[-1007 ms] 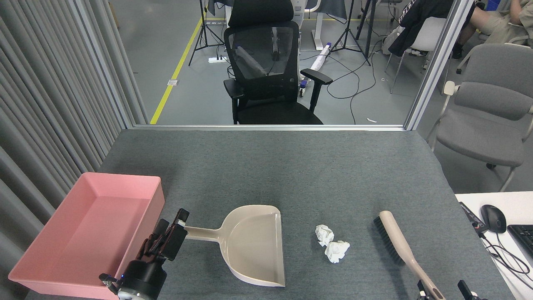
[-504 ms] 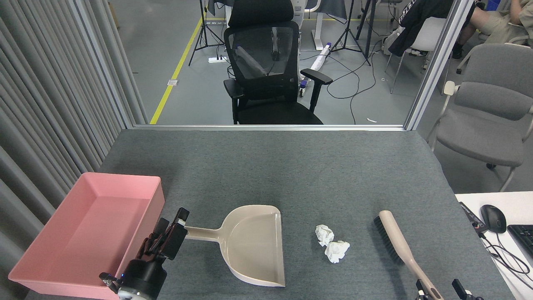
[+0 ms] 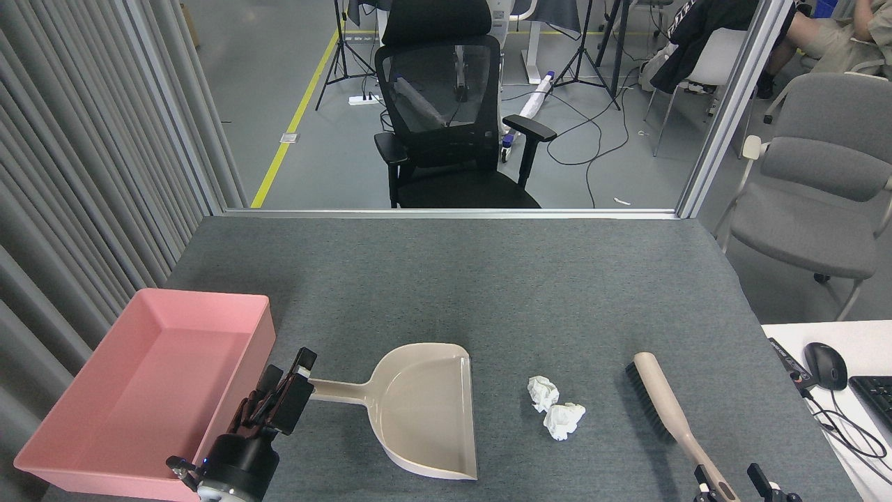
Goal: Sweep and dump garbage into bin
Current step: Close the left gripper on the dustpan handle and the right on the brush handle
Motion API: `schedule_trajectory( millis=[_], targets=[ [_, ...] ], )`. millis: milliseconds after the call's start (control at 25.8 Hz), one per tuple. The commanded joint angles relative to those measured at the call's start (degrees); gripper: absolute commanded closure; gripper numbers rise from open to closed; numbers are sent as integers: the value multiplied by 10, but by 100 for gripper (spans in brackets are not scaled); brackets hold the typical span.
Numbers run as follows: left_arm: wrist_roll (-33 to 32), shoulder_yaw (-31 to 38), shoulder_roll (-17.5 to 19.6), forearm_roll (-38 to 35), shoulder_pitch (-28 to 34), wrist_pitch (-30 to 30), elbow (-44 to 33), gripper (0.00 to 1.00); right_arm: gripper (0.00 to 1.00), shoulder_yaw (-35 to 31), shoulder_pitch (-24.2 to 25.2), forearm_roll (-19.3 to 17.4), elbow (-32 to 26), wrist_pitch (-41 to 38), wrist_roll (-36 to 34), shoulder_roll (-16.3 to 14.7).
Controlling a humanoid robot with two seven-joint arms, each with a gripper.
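Note:
Two crumpled white paper balls of garbage [image 3: 543, 392] [image 3: 564, 420] lie side by side on the grey table. Left of them rests a beige dustpan [image 3: 425, 411], its open mouth facing them. My left gripper [image 3: 296, 385] is open at the end of its handle. The pink bin [image 3: 139, 390] stands at the front left, right beside that gripper. A beige brush [image 3: 662, 404] with dark bristles lies to the right of the garbage. My right gripper [image 3: 728, 487] shows at the bottom edge, open, with one finger on each side of the brush handle.
Grey slatted panels [image 3: 83, 209] run along the left of the table. A white desk [image 3: 836, 362] with a mouse [image 3: 826, 365] and a keyboard adjoins the right side. A black office chair [image 3: 453, 132] and a grey chair [image 3: 815, 202] stand beyond the far edge.
The right gripper's outer finger has moved left, narrowing the gap around the brush handle. The left gripper, dustpan and garbage have not moved.

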Motion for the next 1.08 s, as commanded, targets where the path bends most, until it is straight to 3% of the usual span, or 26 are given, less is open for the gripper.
schedule_trajectory(
  millis=[0, 155, 310, 542, 1046],
  targets=[
    [1, 0, 0, 0, 0, 0, 0, 1, 29, 1, 2, 0, 0, -3, -3, 1],
    [1, 0, 0, 0, 1, 0, -1, 1, 29, 1, 3, 0, 0, -3, -3, 1],
    [1, 0, -1, 0, 1, 0, -2, 1, 43, 4, 2, 0, 0, -11, -3, 2],
    [1, 0, -1, -1, 1, -1, -2, 1, 49, 4, 3, -1, 0, -12, -3, 3],
    [0, 0, 2, -1, 0, -1, -7, 1, 48, 10, 4, -1, 0, -17, -3, 4]
  ],
)
